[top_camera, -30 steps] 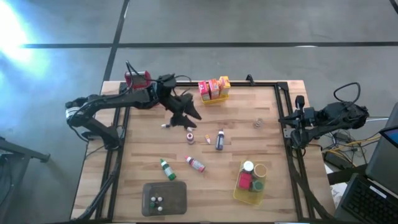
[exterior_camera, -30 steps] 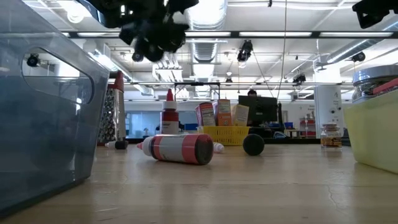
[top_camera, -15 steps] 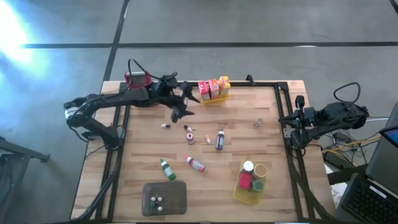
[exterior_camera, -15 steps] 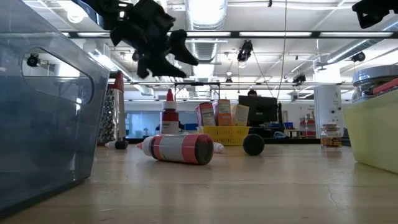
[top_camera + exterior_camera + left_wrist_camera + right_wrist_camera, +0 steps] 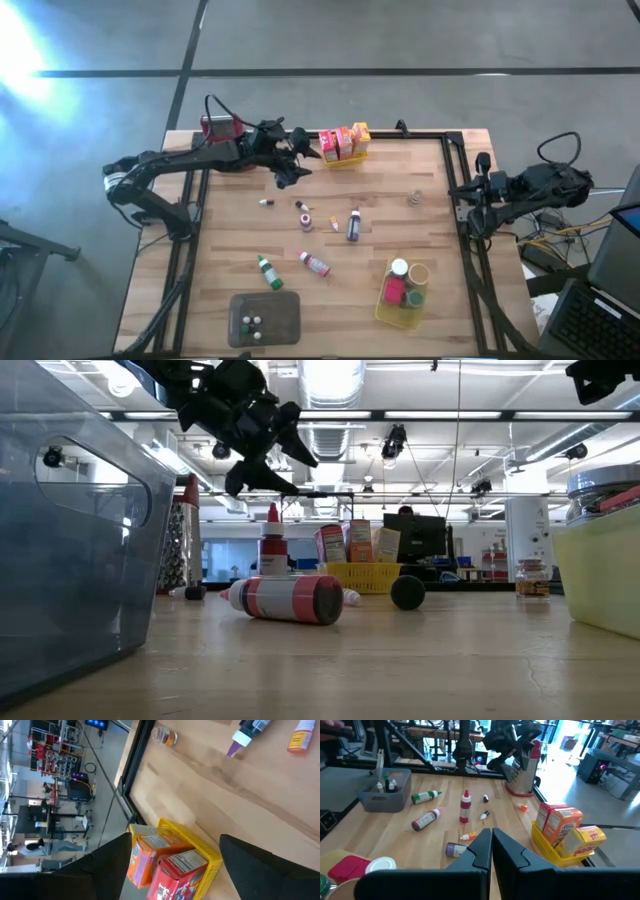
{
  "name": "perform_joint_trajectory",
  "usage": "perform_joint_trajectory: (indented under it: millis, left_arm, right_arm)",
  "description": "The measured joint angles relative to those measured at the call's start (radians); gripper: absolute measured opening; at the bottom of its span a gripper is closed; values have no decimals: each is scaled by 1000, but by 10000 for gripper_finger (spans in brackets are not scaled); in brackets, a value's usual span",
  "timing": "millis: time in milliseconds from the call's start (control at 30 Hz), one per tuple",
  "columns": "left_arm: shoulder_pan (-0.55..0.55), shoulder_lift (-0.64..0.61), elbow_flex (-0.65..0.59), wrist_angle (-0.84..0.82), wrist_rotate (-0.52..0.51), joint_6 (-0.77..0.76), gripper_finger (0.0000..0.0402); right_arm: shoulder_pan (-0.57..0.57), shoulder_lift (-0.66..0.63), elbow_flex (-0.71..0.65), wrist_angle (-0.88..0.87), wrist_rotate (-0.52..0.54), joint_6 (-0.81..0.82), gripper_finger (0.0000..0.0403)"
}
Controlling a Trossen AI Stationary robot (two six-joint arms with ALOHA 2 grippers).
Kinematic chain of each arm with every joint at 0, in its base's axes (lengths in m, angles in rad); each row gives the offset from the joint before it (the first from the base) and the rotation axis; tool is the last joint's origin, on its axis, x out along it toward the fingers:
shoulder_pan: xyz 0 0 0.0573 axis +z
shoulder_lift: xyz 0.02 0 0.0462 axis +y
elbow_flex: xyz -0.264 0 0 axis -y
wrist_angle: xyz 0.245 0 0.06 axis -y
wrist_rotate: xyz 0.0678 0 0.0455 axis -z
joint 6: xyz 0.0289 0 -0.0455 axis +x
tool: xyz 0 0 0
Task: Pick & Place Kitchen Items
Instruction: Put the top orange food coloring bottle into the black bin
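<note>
Beside the yellow basket, left end effector has come down, open.

1. The dark left arm reaches across the table's far side, its two-finger left gripper raised, fingers spread wide and empty.
2. The dark right arm waits folded at the table's right edge, its right gripper closed.
</note>
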State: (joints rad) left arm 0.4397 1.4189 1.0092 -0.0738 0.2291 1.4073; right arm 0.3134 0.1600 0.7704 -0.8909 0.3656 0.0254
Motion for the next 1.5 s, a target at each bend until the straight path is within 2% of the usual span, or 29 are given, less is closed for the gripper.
perform_joint_trajectory:
  millis: [67,133,400,533,633,867,1100,1233,1367,1500]
  left_arm:
    - [0,0,0,-13,4,-75,305]
    - [-6,0,0,-25,17,-237,305]
    - [-43,0,0,-24,24,-1057,305]
    - [-45,0,0,-18,24,-1291,305]
    - [-45,0,0,-5,24,-1365,305]
    - [-45,0,0,12,1,-1410,305]
    - [-45,0,0,28,26,-1435,305]
    - [-30,-5,33,-100,11,-1446,305]
    - [-18,-8,76,-241,-67,-1446,305]
    - [-10,-13,110,-372,-74,-1432,304]
  right_arm:
    - [0,0,0,0,0,0,8]
    - [0,0,0,-1,0,0,8]
    - [0,-2,0,-3,-1,0,8]
    - [0,-1,0,-3,-1,0,8]
    - [0,-1,0,-3,-1,0,8]
    - [0,-1,0,0,-1,0,8]
    - [0,-1,-1,13,-1,0,8]
    - [0,7,-2,78,0,-20,8]
    - [0,41,-13,224,0,-76,8]
    - [0,96,-36,379,-1,-175,8]
